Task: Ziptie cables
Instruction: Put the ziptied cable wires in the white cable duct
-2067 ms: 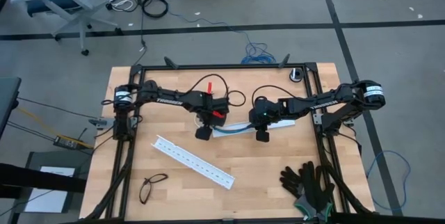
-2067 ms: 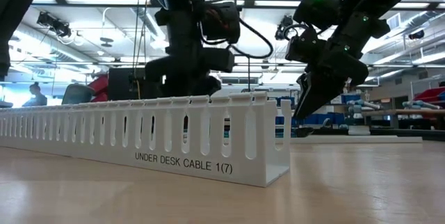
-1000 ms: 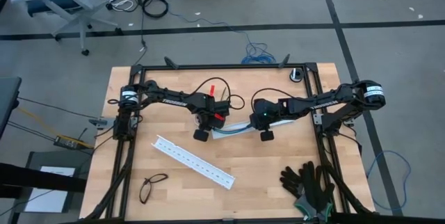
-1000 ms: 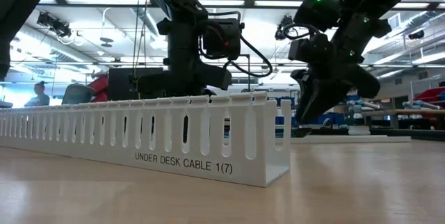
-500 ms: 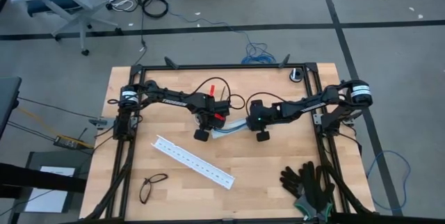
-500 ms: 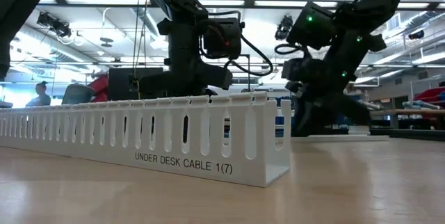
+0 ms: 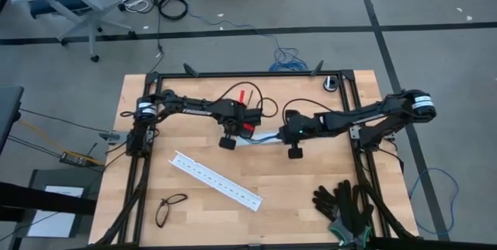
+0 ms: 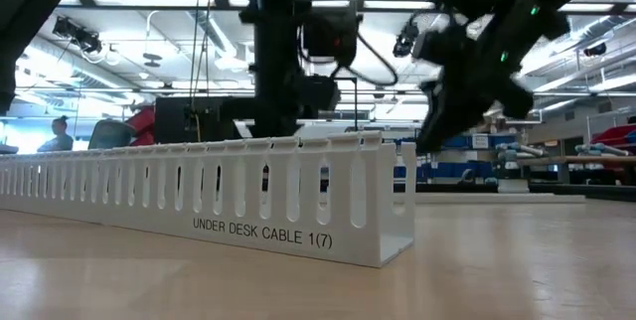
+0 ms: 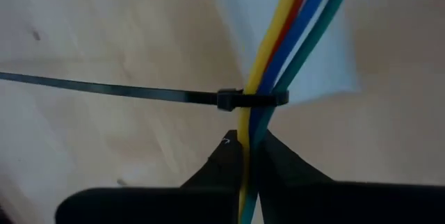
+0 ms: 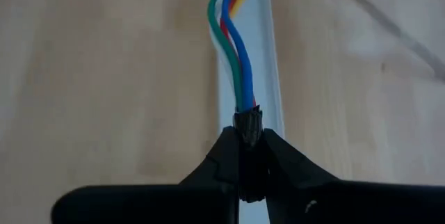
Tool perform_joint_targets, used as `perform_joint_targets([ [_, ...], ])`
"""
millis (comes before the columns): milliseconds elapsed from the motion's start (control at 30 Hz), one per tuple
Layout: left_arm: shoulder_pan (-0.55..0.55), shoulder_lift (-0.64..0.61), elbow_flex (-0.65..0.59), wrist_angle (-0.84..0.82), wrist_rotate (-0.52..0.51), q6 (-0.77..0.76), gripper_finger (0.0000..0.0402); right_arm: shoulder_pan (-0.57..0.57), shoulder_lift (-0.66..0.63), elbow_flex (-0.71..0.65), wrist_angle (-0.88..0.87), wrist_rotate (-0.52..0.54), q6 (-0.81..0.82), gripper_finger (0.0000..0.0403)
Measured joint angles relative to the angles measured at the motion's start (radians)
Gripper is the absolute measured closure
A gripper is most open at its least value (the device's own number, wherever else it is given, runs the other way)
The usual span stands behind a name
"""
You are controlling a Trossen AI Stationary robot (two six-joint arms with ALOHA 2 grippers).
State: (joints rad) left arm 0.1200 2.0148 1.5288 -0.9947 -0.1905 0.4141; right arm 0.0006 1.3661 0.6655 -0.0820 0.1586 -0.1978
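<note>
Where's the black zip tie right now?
In the left wrist view the black zip tie is looped around the cables just beyond the left end effector, which is shut on them; its tail trails sideways over the table.

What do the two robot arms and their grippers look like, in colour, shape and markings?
Both arms are dark, slim and jointed, with pale lettering on the long links and white bands at the shoulder joints. The left gripper has a red part beside it and a looping black cord. The right gripper sits below a small green light. In the wrist views, each gripper's fingers are matte black wedges.

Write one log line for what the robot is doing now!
left tool: shut on cables | right tool: shut on cables | zip tie: looped around cables
</note>
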Motion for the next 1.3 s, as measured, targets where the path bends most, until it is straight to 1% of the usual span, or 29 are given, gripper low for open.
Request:
perform_joint_targets([
  [133, -0.015, -0.002, 0.041, -0.091, -0.033, -0.005, 0.0400, 0.043, -0.054, 0.000, 0.030, 0.002, 0.046, 0.0384],
  [233, -0.027, -0.003, 0.070, -0.163, -0.073, -0.047, 0.0401, 0.075, -0.063, 0.001, 0.094, -0.002, 0.089, 0.0384],
  [367, -0.066, -0.014, 0.075, -0.225, -0.083, -0.111, 0.0401, 0.122, -0.048, 0.003, 0.179, -0.023, 0.134, 0.0384],
  [533, -0.135, -0.084, 0.076, -0.273, -0.111, -0.190, 0.0401, 0.179, -0.022, 0.063, 0.183, -0.024, 0.170, 0.0384],
  [667, -0.202, -0.141, 0.076, -0.297, -0.112, -0.285, 0.0401, 0.227, 0.009, 0.125, 0.178, -0.027, 0.173, 0.0386],
  [800, -0.273, -0.166, 0.069, -0.317, -0.113, -0.369, 0.0401, 0.275, 0.079, 0.191, 0.184, -0.024, 0.216, 0.0386],
  [933, -0.347, -0.165, 0.049, -0.365, -0.111, -0.450, 0.0401, 0.312, 0.202, 0.244, 0.185, -0.024, 0.261, 0.0386],
  [1067, -0.420, -0.167, 0.005, -0.410, -0.112, -0.583, 0.0401, 0.346, 0.312, 0.310, 0.206, -0.011, 0.307, 0.0386],
  [1200, -0.503, -0.171, -0.040, -0.399, -0.110, -0.704, 0.0401, 0.391, 0.384, 0.385, 0.220, 0.026, 0.340, 0.0386],
  [1300, -0.560, -0.170, -0.078, -0.358, -0.088, -0.780, 0.0401, 0.426, 0.418, 0.433, 0.229, 0.055, 0.374, 0.0386],
])
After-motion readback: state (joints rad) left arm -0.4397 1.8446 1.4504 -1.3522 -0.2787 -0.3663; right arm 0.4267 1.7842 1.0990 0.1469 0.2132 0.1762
